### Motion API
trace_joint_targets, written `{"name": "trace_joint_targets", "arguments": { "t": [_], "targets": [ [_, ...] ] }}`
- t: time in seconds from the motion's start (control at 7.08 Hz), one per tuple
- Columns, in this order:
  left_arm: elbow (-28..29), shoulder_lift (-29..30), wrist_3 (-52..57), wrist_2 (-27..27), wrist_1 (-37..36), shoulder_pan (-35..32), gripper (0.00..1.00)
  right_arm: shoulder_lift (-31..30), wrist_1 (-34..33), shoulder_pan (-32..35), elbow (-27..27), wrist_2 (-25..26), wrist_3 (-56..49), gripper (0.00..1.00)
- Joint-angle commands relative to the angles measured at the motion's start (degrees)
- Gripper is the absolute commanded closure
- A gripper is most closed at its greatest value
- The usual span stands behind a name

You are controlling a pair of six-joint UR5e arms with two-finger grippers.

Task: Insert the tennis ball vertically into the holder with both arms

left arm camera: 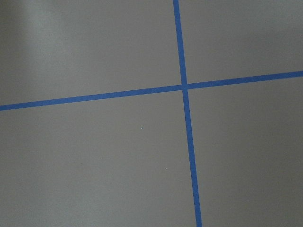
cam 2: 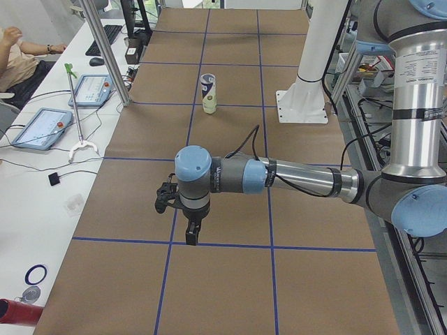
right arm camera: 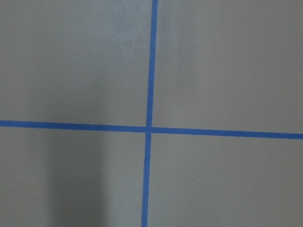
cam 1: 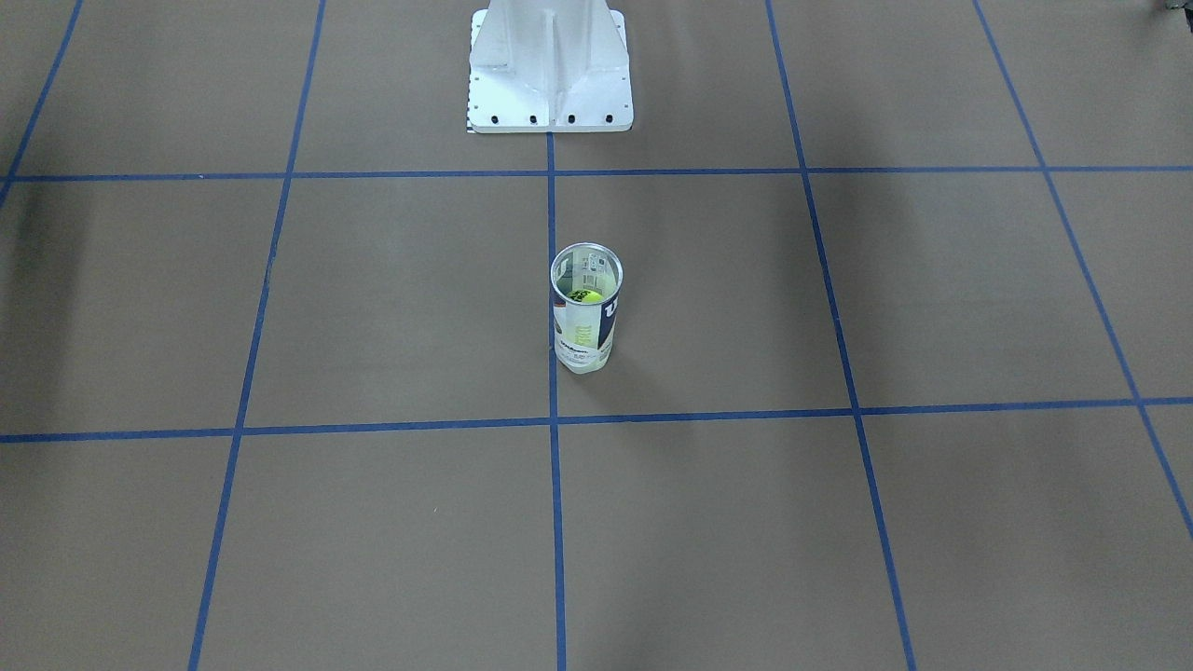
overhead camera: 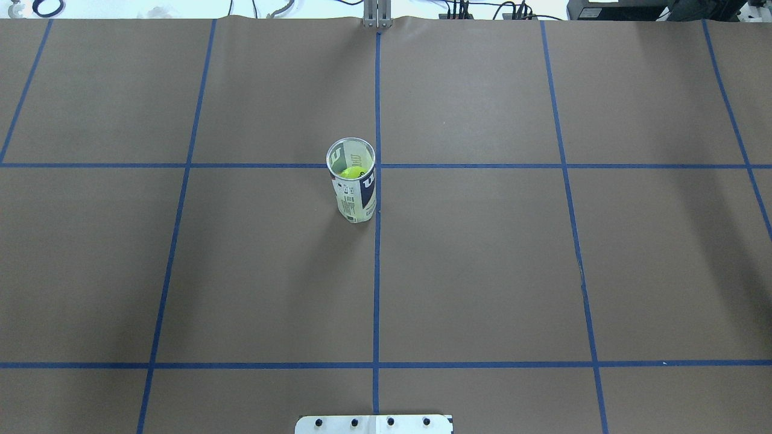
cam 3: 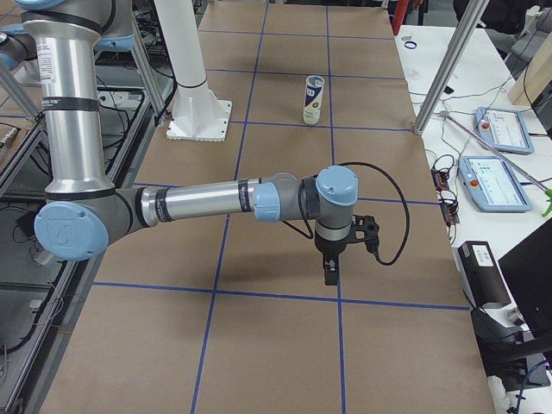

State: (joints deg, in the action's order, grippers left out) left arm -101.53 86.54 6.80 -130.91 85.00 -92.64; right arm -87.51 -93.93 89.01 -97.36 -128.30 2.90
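Note:
The holder [cam 1: 586, 312], a clear tube with a white-and-navy label, stands upright near the table's middle. It also shows in the overhead view [overhead camera: 353, 184] and far off in both side views [cam 2: 208, 93] [cam 3: 313, 99]. A yellow-green tennis ball [cam 1: 585, 296] [overhead camera: 350, 173] sits inside it. The left gripper [cam 2: 191, 236] points down over the table's left end, far from the holder. The right gripper [cam 3: 330, 274] points down over the right end. I cannot tell whether either is open or shut. Both wrist views show only brown table and blue tape lines.
The white bolted pedestal base [cam 1: 550, 70] [overhead camera: 374, 424] stands at the robot's side of the table. Beside the table are control tablets [cam 2: 42, 127] [cam 3: 492, 181], a metal post [cam 2: 105, 49] and a seated person [cam 2: 21, 49].

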Motion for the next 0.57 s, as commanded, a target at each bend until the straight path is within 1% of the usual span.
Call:
{"name": "trace_joint_targets", "arguments": {
  "t": [0.0, 0.28, 0.42],
  "targets": [
    [0.3, -0.5, 0.1, -0.1, 1.6, 0.1, 0.0, -0.6, -0.6, -0.1, -0.2, 0.2, -0.4, 0.0],
    [0.0, -0.5, 0.1, -0.1, 4.5, 0.1, 0.0, -0.5, -0.6, -0.1, 0.1, 0.3, -0.4, 0.0],
    [0.0, -0.7, 0.1, -0.1, 4.9, 0.1, 0.0, -0.6, -0.5, -0.1, 0.1, 0.4, -0.4, 0.0]
  ]
}}
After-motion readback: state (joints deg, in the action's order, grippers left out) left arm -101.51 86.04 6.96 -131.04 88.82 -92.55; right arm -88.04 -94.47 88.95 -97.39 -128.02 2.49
